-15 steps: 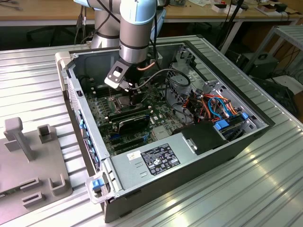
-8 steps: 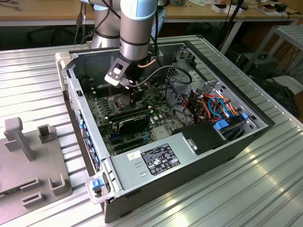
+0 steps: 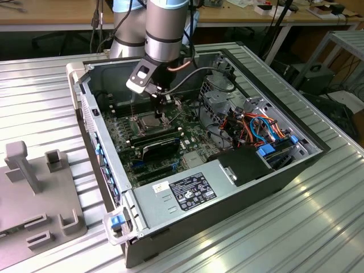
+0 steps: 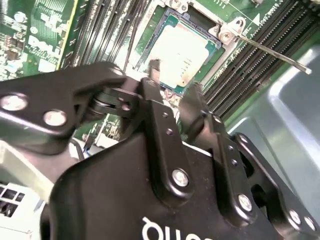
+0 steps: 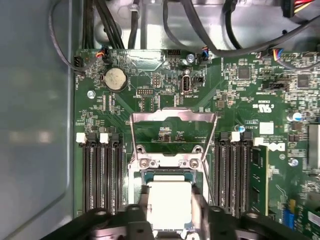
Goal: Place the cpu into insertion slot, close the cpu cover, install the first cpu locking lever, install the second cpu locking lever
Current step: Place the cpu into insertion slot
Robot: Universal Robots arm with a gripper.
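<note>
The arm [image 3: 165, 25] is silver-grey and tubular with pale blue joint caps [image 3: 129, 4], a grey cable [image 3: 196, 74] at the wrist, and a black gripper [image 4: 172, 82] studded with silver screws [image 4: 180, 177]

For me the gripper [image 4: 172, 85] [image 5: 171, 207] blocks one edge of the cpu [image 4: 180, 47] [image 5: 170, 195] in both wrist views, and in the exterior view the insertion slot [image 3: 149, 120] is too tiny to make out.

I note an open computer case [image 3: 227, 210] on the ribbed table [image 3: 301, 227], with a grey fixture tray [image 3: 34, 199] at the exterior view's left. Its green motherboard [image 5: 240, 105] carries a coin cell [image 5: 114, 78] and black memory slots [image 5: 102, 175].
</note>
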